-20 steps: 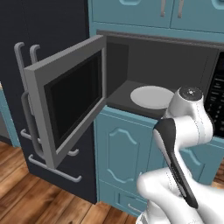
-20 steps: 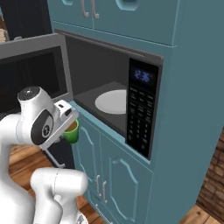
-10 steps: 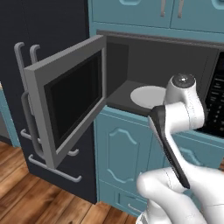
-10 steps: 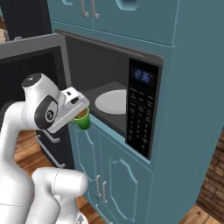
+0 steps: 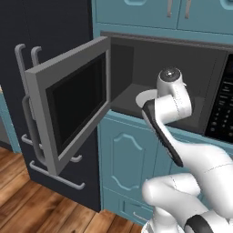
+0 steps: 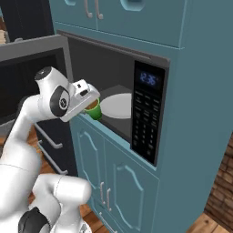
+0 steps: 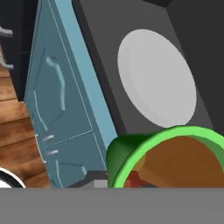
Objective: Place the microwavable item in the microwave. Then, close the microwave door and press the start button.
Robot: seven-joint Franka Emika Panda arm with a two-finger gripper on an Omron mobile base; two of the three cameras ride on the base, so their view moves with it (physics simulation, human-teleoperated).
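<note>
My gripper [image 6: 92, 106] is shut on the microwavable item [image 6: 95, 112], a small bright green cup of brown liquid. It hangs at the front left of the microwave [image 6: 113, 68] opening, just above the sill. The white turntable plate [image 6: 120, 106] lies further inside, to the cup's right. In the hand view the cup [image 7: 173, 159] is close at the bottom, with the plate [image 7: 155, 78] beyond it. The microwave door [image 5: 73, 107] stands swung wide open to the left. My fingers are hidden behind the hand and the cup.
The black keypad panel [image 6: 144, 123] sits to the right of the opening. Teal cabinet doors [image 6: 118, 191] are below and above the microwave. Behind the open door, tall dark fridge doors with grey bar handles [image 5: 22, 82] rise on the left. Wood floor [image 5: 41, 209] lies below.
The arm has lifted the green cup from below the microwave's sill up and forward to the level of its opening. The door has not moved.
</note>
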